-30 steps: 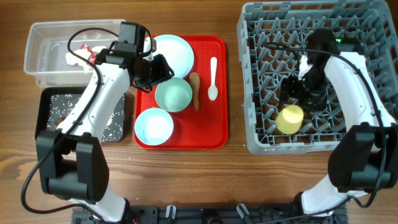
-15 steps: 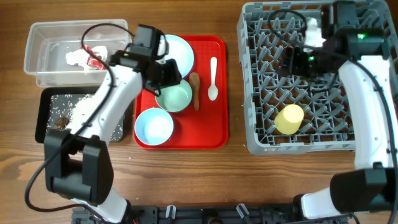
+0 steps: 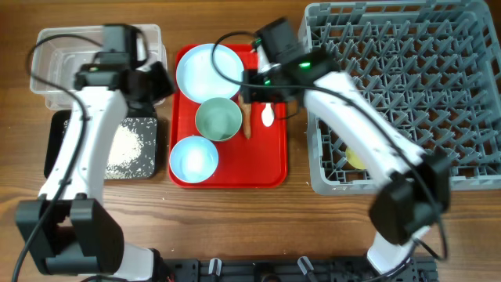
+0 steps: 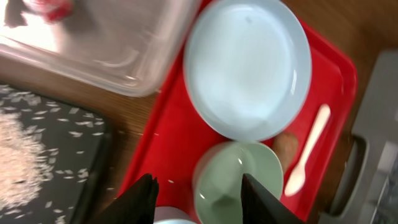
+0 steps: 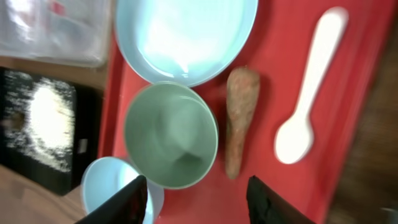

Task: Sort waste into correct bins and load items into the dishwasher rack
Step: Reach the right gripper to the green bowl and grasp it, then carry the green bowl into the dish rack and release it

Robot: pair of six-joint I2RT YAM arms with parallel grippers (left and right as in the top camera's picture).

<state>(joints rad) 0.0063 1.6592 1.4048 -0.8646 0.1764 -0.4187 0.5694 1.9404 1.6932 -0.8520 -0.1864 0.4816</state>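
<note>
A pale blue plate (image 3: 207, 70), a green-tinted bowl (image 3: 218, 120), a pale blue bowl (image 3: 193, 157), a carrot (image 3: 246, 117) and a white spoon (image 3: 268, 113) lie on the red tray (image 3: 274, 168). My left gripper (image 3: 154, 83) is open and empty, over the gap between the clear bin (image 3: 47, 74) and the tray. Its view shows the plate (image 4: 249, 68), the bowl (image 4: 239, 180) and a bit of wrapper (image 4: 53, 6). My right gripper (image 3: 254, 92) is open and empty above the carrot (image 5: 239, 118) and spoon (image 5: 308, 106). The yellow cup (image 3: 354, 159) lies in the rack (image 3: 438, 94).
The black bin (image 3: 125, 145) holds white rice and sits in front of the clear bin, left of the tray. My right arm stretches across the rack's left edge. Bare wooden table (image 3: 258, 219) runs along the front.
My right arm has swung left from the rack to over the tray, leaving the yellow cup in the rack. My left gripper has drawn back left from the green bowl towards the clear bin.
</note>
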